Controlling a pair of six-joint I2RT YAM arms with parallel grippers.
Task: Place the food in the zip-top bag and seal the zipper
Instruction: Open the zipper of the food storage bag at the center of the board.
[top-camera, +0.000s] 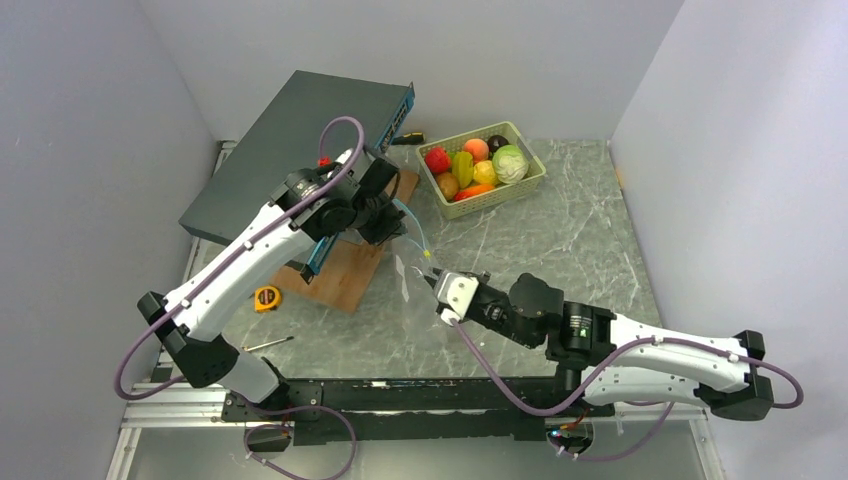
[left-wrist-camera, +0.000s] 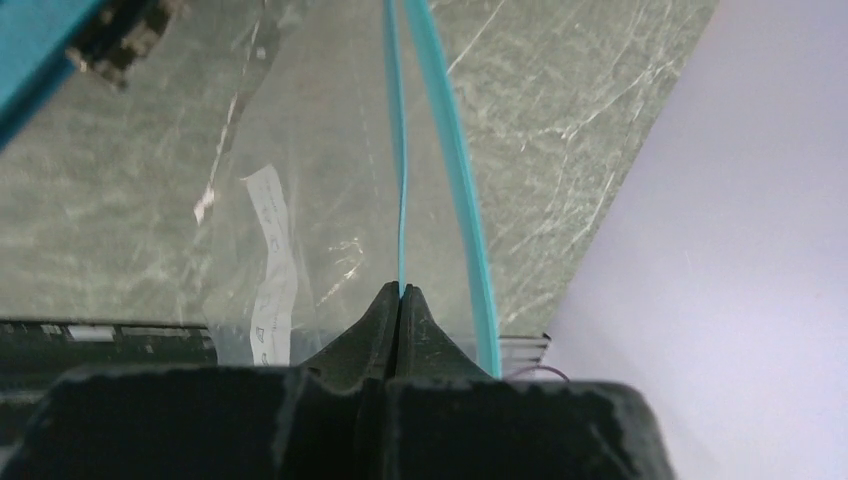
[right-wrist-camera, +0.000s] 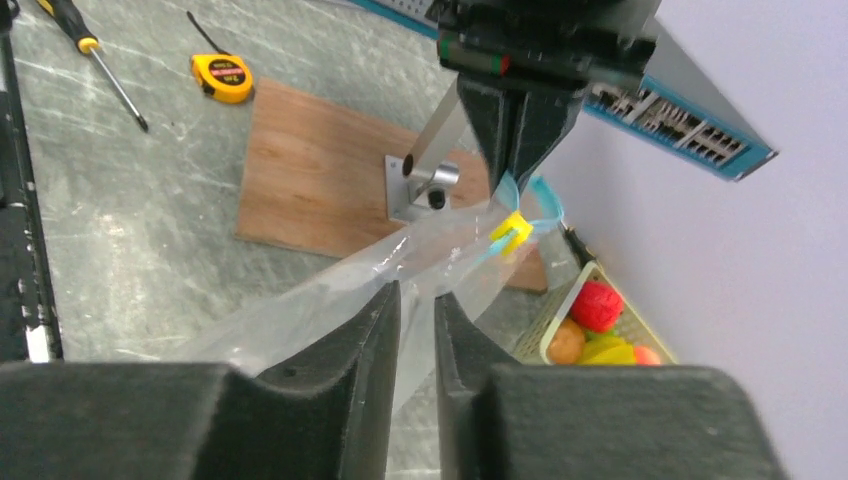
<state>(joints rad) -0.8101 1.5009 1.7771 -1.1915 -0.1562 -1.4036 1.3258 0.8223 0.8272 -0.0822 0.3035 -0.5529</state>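
Note:
The clear zip-top bag (top-camera: 414, 268) hangs stretched between my two grippers above the table. My left gripper (left-wrist-camera: 400, 292) is shut on one lip of the teal zipper (left-wrist-camera: 402, 180); the other lip (left-wrist-camera: 458, 170) runs free beside it, so the mouth gapes. A yellow slider (right-wrist-camera: 510, 232) sits at the end of the zipper away from the left fingers (right-wrist-camera: 520, 140). My right gripper (right-wrist-camera: 417, 295) has its jaws a little apart, with bag film (right-wrist-camera: 330, 290) passing through the gap. The food (top-camera: 480, 165) lies in the pale green basket (top-camera: 530, 185) at the back.
A wooden board (top-camera: 345, 270) with a metal post (right-wrist-camera: 430, 160) lies under the left gripper. A yellow tape measure (top-camera: 267, 297) and a screwdriver (top-camera: 268, 343) lie at the left front. A grey network switch (top-camera: 300, 140) leans at the back left. Walls close in on both sides.

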